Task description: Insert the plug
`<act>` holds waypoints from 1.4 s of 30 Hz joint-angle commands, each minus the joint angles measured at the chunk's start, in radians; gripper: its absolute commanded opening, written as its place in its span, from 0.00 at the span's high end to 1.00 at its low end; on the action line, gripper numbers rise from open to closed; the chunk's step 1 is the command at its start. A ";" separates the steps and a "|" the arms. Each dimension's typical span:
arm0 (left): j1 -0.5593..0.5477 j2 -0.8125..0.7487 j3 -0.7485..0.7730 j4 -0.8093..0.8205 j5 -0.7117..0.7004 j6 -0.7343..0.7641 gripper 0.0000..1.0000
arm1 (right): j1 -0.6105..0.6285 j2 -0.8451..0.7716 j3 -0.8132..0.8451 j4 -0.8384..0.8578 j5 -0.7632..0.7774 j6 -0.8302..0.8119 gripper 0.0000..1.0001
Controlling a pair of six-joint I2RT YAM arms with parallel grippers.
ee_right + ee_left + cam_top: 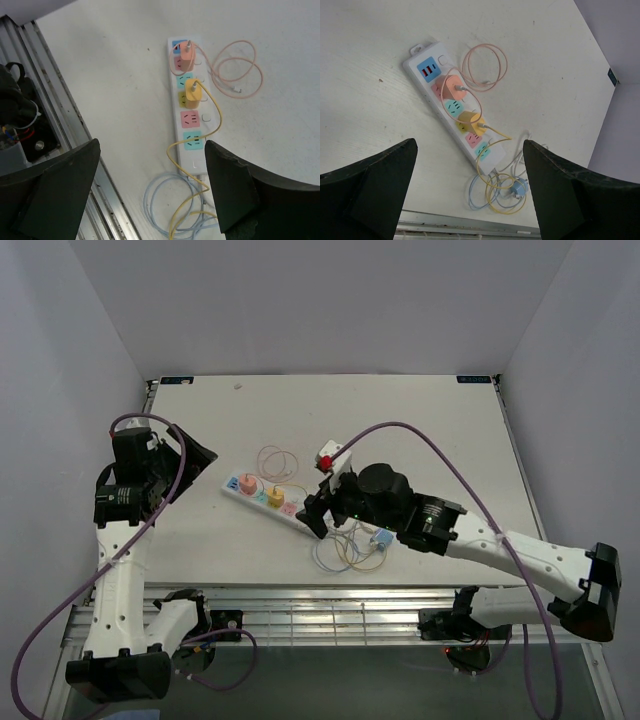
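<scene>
A white power strip (pixel 268 502) lies mid-table, with a pink plug (pixel 243 483) and a yellow plug (pixel 275 495) seated in it. In the left wrist view the strip (pixel 451 102) has a pink socket (pixel 473 140) and a teal socket (pixel 482 150) free. A loose blue plug (pixel 381 538) lies on its coiled cable near the strip's end, and it also shows in the left wrist view (pixel 519 188). My right gripper (pixel 318 512) hangs open over the strip's near end (pixel 192 150), holding nothing. My left gripper (pixel 200 455) is open and empty, left of the strip.
Coiled blue and yellow cables (pixel 345 552) lie by the strip's end. A pink cable loop (pixel 278 462) lies behind the strip. A white block with a red part (pixel 330 454) is mounted on my right gripper. The table's metal front rail (pixel 70 135) is close.
</scene>
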 commanded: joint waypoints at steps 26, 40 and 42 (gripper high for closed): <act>-0.004 -0.106 -0.137 -0.045 0.125 0.127 0.02 | -0.302 -0.307 -0.421 -0.590 0.460 0.933 0.10; -0.004 -0.093 -0.206 -0.008 0.141 0.151 0.02 | -0.313 -0.062 -0.419 -0.295 0.378 0.982 0.10; -0.004 -0.097 -0.213 -0.008 0.141 0.151 0.02 | -0.313 -0.032 -0.434 -0.283 0.372 1.005 0.09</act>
